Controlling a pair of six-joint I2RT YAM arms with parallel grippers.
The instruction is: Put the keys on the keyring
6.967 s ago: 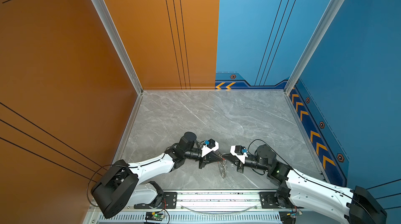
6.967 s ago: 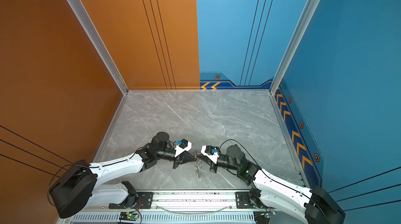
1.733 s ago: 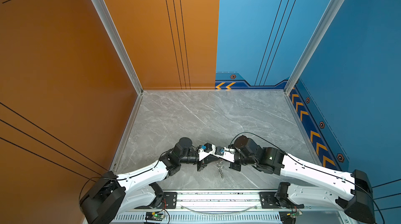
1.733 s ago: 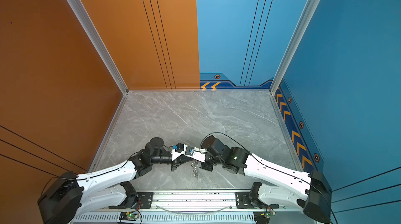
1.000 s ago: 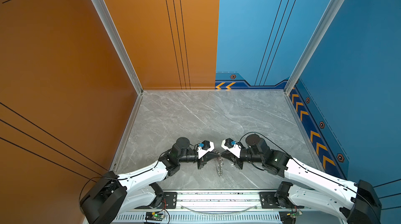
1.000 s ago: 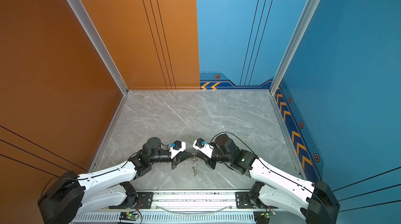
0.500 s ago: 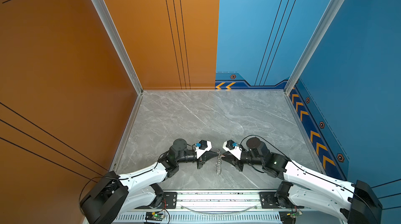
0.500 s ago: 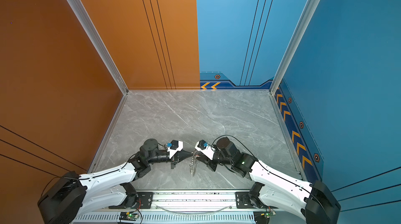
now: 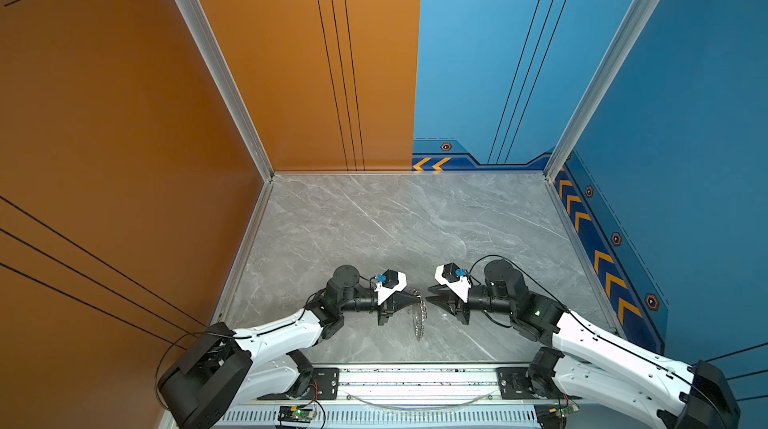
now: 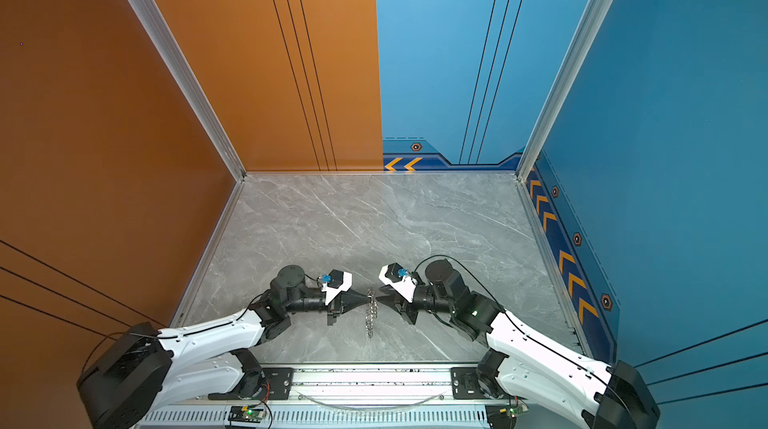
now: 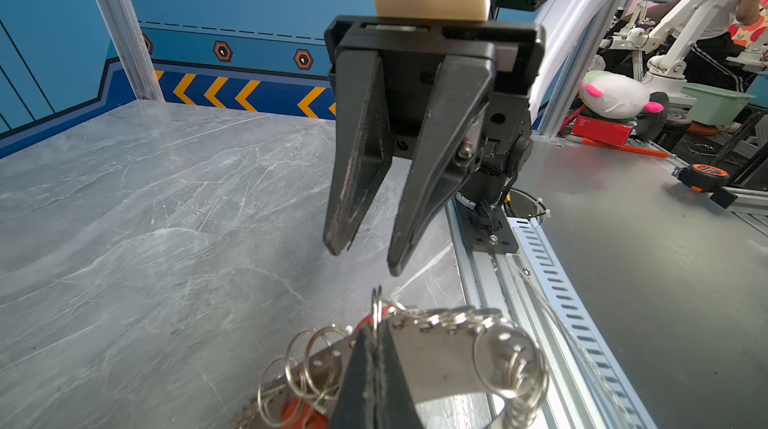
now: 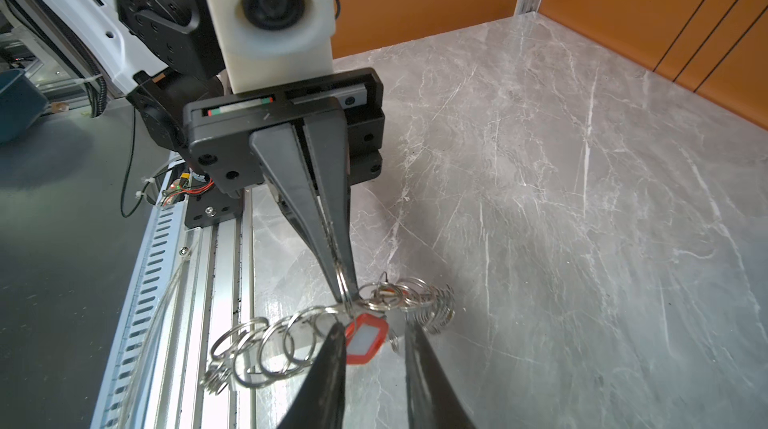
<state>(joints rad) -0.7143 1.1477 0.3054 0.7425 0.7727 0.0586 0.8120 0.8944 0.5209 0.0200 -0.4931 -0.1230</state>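
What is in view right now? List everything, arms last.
keyring: one, flat band edged with silver split rings, hanging from the left claw near the table's front edge.
key tag: one plainly seen, orange-red with a white label, among the rings; the key itself is too small to make out.
table: one, grey marble.
orange wall: one, left and back.
blue wall: one, back and right.
rail: one, silver, along the front edge.
left claw: black, shut on the keyring.
right claw: black, open, facing the left claw, clear of the keyring.
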